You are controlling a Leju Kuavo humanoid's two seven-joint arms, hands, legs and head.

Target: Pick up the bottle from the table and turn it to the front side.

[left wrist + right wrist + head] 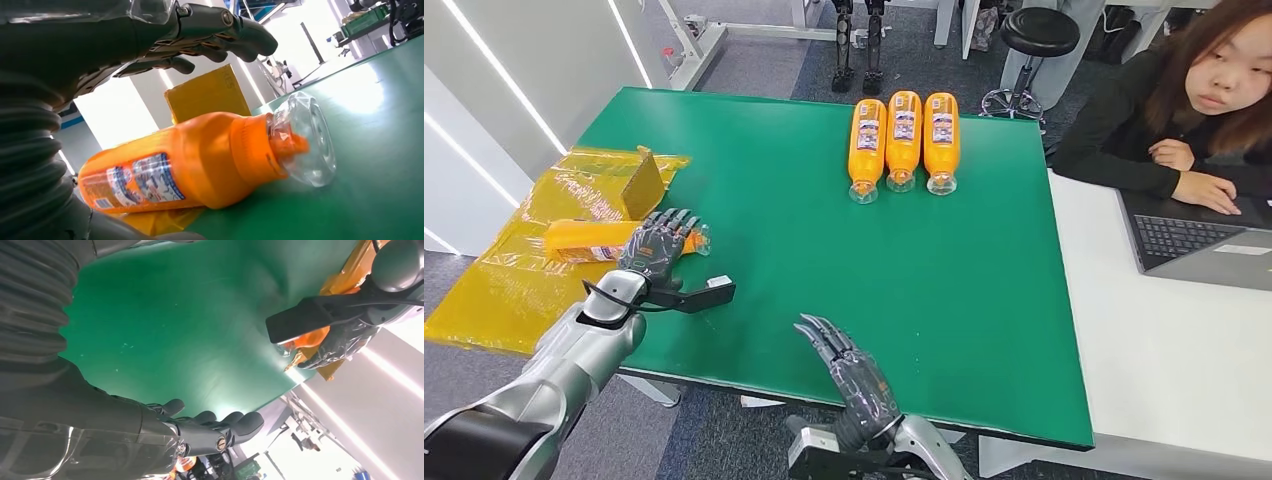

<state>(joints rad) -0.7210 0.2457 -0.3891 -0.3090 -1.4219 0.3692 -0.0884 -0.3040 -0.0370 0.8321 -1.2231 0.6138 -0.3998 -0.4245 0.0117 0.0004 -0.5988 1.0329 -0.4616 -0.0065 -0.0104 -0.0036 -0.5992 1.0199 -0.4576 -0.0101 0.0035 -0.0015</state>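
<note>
**benchwatcher:** So, where does this one stand? Looks to me like the pick hasn't happened. The bottle [594, 240] is lying on its side at the left edge of the green table [824, 250], half over the yellow plastic sheet [514, 280], clear cap pointing toward the table's middle. The left hand [656, 245] is right over the cap end.

**kuavo_fan:** Yeah, agreed, not lifted. In the left wrist view the bottle [190, 165] rests flat on the mat and the fingers [220, 35] arch above it, spread, with daylight between them and the plastic. So that hand is empty and unclenched, hovering, not gripping. Label's partly showing on the side from there, but I can't tell if that counts as the front.

**benchwatcher:** And the right hand [849, 365]?

**kuavo_fan:** Near the table's front edge, well apart from the bottle, fingers stretched out and holding nothing. Right wrist view shows the same: fingers [220, 427] extended over bare green.

**benchwatcher:** The three bottles [904, 140] lined up at the far side are probably finished ones, just my guess. A person [1184, 110] sits at a laptop [1194, 240] to the right.

**kuavo_fan:** So what's left is basically everything: close on it, lift it, then rotate it to face front.
</note>
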